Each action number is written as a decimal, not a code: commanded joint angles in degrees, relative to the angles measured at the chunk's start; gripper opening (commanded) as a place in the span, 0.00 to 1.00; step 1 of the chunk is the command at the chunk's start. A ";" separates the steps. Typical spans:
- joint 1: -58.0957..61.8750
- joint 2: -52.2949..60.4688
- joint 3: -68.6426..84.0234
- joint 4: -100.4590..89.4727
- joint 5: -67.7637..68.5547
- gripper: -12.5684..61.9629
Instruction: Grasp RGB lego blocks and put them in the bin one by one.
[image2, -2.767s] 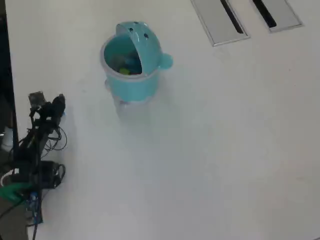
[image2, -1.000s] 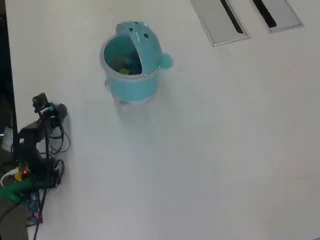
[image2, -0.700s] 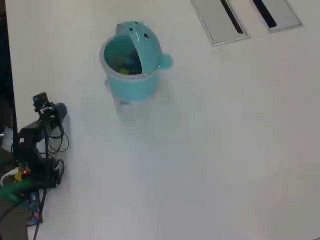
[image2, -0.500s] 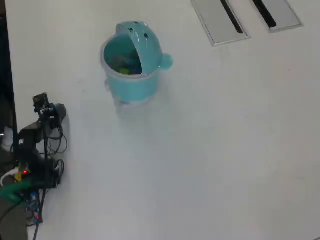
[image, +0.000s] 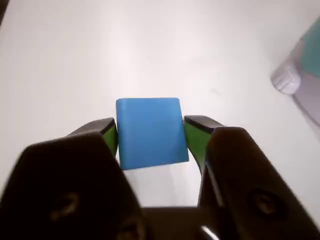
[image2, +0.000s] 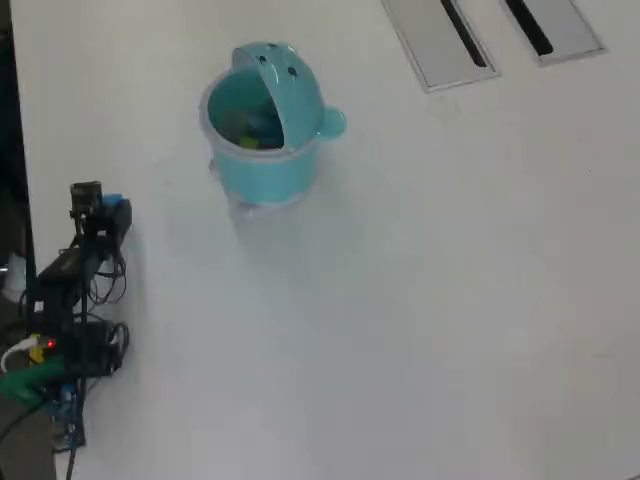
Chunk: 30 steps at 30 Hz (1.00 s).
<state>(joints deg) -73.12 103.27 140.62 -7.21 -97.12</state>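
Green-lined jaws of the tool (image: 150, 137) are seen in the wrist view on either side of a blue rectangular piece (image: 151, 131); that piece is a held thing, not a part of the tool, so the tool is pinching it. In the overhead view the tool (image2: 103, 213) is found at the left edge of the white surface (image2: 420, 300), atop the dark folded arm (image2: 65, 300), with a blue patch at its tip, too small for the jaws to be read. The bin (image2: 265, 125) is placed well apart from the tool, up and to the right in the overhead view, upright on the surface, its domed hood lid (image2: 290, 85) raised over the far side, and a round knob (image2: 331, 123) is shown on its right. Inside the bin's opening, yellow-green and blue bits of the lego blocks (image2: 250, 132) are visible; a red one cannot be made out. Only a sliver of the bin (image: 312, 42) is caught at the right edge of the wrist view, with a pale rounded part (image: 286, 80) beside it. Two grey slotted panels (image2: 440, 40) at the top are shown by the overhead view alone, as are the cables and a small red light at the arm's base (image2: 50, 345).
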 joint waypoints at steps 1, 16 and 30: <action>0.09 3.16 -5.27 -3.08 3.16 0.31; 11.16 7.29 -26.89 0.88 10.02 0.30; 21.36 -5.54 -51.94 -0.62 14.94 0.30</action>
<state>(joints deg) -52.21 97.38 94.66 -5.54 -82.00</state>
